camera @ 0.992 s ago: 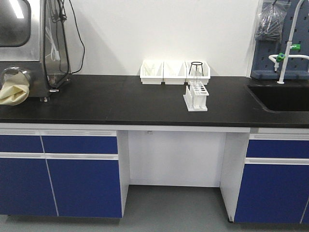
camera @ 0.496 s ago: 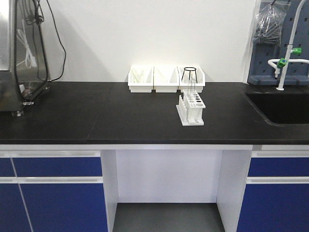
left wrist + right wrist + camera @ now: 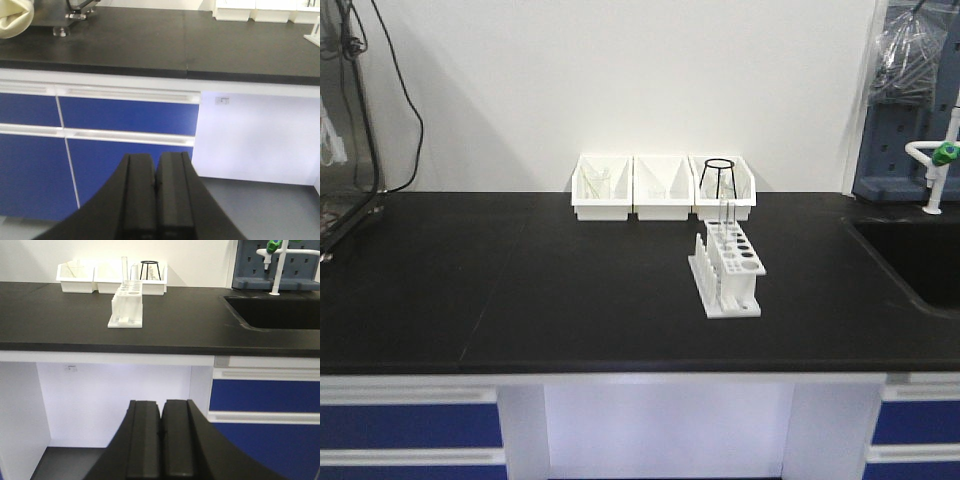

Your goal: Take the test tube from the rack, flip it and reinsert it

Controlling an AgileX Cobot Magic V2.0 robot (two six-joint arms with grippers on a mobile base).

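**Thin glass, a light rack, and two pincers back from the edge**

The first danger is the nearest one. The front edge of the surface (image 3: 60, 315) lies ahead of and a little below both pincers, so an arm that sinks as it goes forward can strike it. Further ahead, the rack (image 3: 126, 307) is small and looks light. A sideways push, or a pull that is not straight up, can slide or tip it. The test tube (image 3: 124, 269) stands upright in a hole at the rack's far end, ahead of, higher than and a little left of the right pincer (image 3: 161, 440). It is thin clear glass, hard to see against the white bins (image 3: 95, 279) just behind. A grip off centre can knock it, too hard a squeeze may crack it, and in the flip it may slip.

Both arms sit in front of the cabinet (image 3: 125, 117), pointing level toward it. The right pincer has its fingers pressed together and holds nothing. The left pincer (image 3: 157, 200) is also together and empty. From it the rack is far ahead to the right, with only a corner in view.
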